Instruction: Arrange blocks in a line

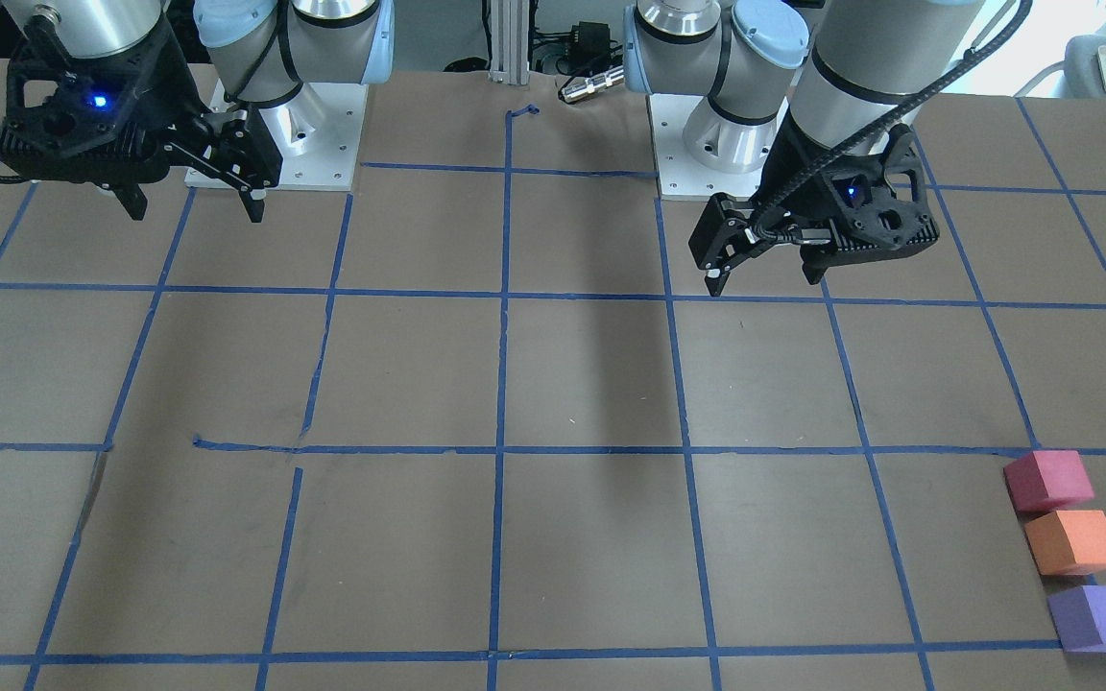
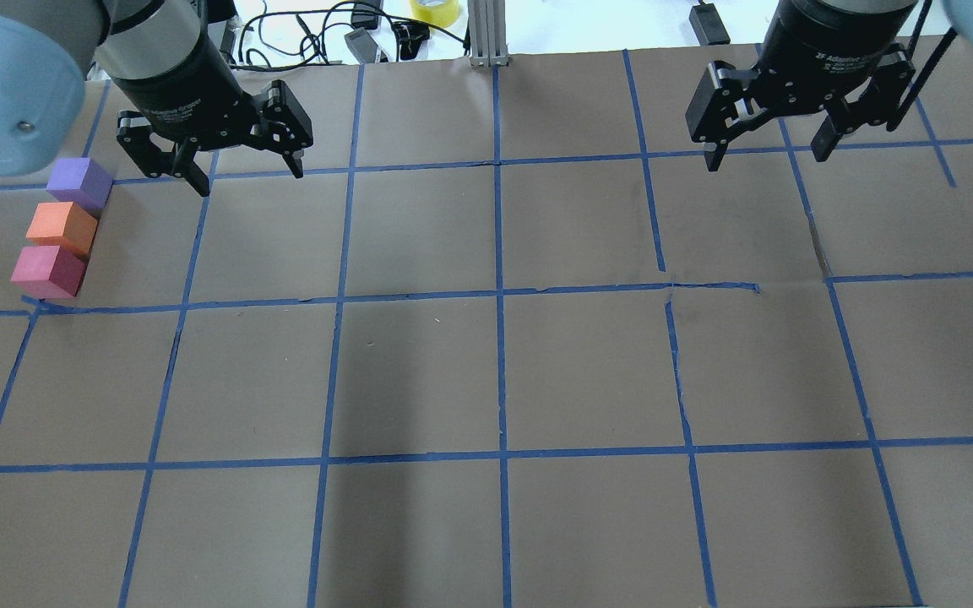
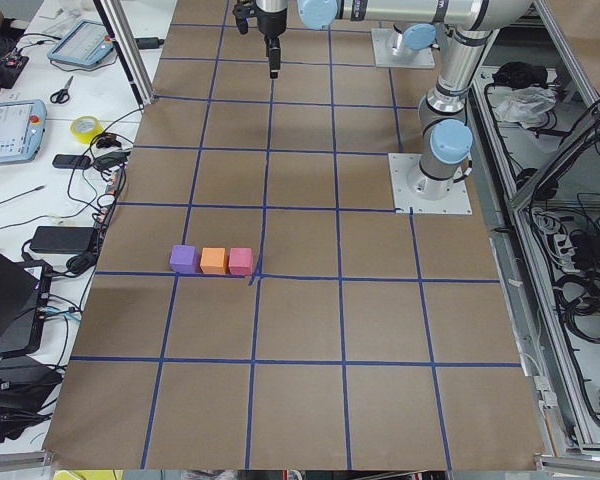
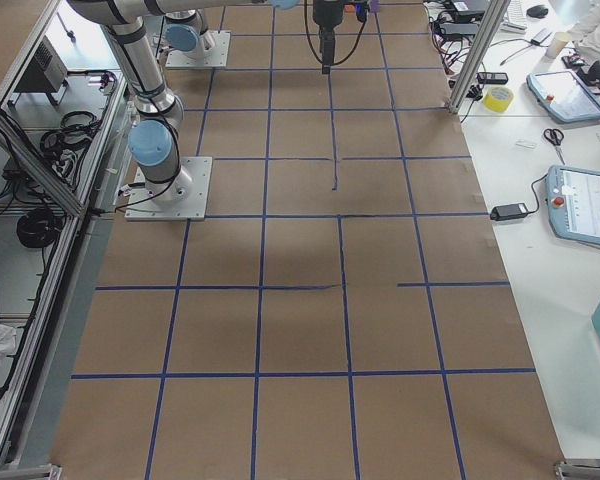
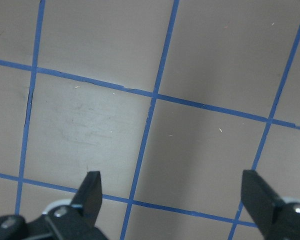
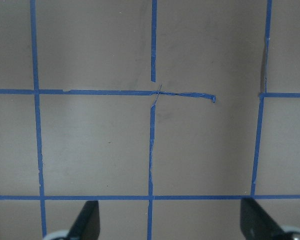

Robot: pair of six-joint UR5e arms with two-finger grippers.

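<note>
Three foam blocks stand side by side in a short row at the table's left side: purple (image 2: 79,183), orange (image 2: 62,226) and pinkish-red (image 2: 48,270). The front view shows them at its right edge: pinkish-red (image 1: 1047,480), orange (image 1: 1073,541), purple (image 1: 1098,617). My left gripper (image 2: 248,177) hangs open and empty above the table, to the right of the row and apart from it. Its wrist view (image 5: 171,182) shows only bare table between the fingers. My right gripper (image 2: 765,160) is open and empty over the far right of the table (image 6: 171,210).
Brown paper with a grid of blue tape (image 2: 499,295) covers the table. The two arm bases (image 1: 275,144) (image 1: 716,154) stand at the robot's edge. Cables and a yellow tape roll (image 2: 436,10) lie beyond the far edge.
</note>
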